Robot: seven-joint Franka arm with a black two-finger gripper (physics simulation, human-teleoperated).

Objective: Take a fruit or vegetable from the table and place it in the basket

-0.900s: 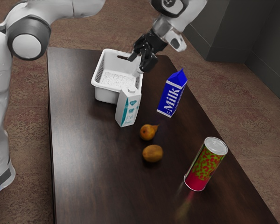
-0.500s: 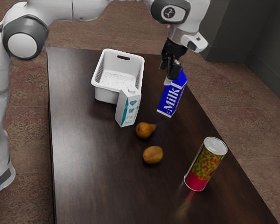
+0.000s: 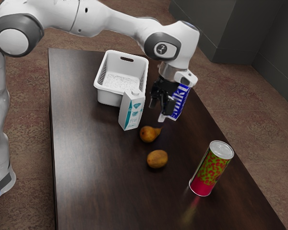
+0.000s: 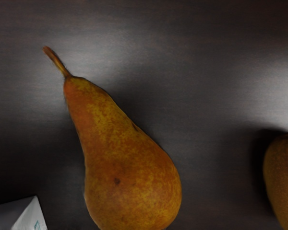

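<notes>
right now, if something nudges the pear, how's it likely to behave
The pear lies on its side with a rounded fat end, so it would probably roll, likely in a curve since its neck is narrower. Its plump shape suggests it stays stiff, though the smooth-looking skin may be slightly slippery.

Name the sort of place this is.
Probably a simulated robot workspace set indoors, rather than a working kitchen: a robot arm reaches over a dark table set with a few groceries, such as a pear and a blue milk carton, beside a white basket.
</notes>
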